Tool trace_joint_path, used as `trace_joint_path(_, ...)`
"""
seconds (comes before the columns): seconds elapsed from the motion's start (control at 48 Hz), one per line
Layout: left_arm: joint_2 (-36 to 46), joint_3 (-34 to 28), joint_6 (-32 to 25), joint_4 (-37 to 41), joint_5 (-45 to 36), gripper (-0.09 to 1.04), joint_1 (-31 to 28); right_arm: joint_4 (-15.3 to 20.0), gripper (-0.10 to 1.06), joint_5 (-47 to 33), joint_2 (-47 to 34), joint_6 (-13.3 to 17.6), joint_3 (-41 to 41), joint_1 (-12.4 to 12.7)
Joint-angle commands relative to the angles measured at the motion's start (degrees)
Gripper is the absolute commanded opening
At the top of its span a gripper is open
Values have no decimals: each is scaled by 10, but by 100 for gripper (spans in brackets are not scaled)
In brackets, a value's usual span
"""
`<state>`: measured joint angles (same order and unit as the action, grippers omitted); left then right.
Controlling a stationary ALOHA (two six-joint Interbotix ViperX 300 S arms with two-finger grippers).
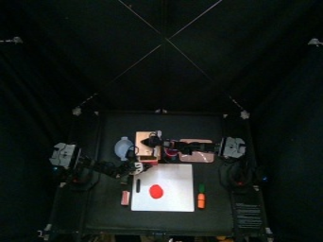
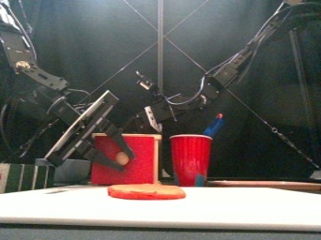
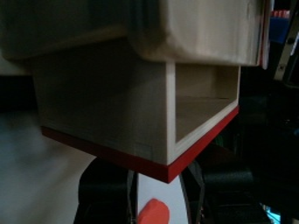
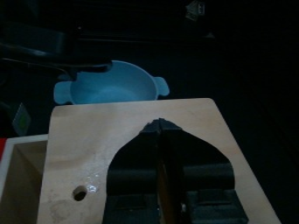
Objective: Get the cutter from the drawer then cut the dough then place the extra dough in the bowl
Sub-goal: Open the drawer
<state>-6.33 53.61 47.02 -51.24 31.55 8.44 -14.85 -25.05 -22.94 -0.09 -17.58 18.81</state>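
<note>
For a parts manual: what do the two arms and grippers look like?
The left arm and right arm are black jointed links trailing black cables. The left gripper shows a long pale grey plate above dark fingers; the right gripper looks dark, with small pale fittings.

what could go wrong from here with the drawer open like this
1. The drawer stands far out of the wooden box, with the left hand at its red front. Pulled further, it may come free and drop onto the dough.
2. The right hand, jaws shut, only presses down on the box top. If it slips, the box could slide along with the drawer.
</note>
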Motion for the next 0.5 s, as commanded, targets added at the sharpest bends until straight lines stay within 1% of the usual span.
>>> trace_joint_path(0.021, -2, -10, 0, -4, -6, 47, 26, -1, -3, 7, 4, -2, 7, 2)
trace_joint_path(0.271, -2, -7, 0, -14, -10, 47, 57, -2, -3, 7, 4, -2, 12, 2)
trace_joint_path(0.5, -2, -8, -1, -14, -26, 47, 69, 0, -3, 10, 4, -1, 12, 2)
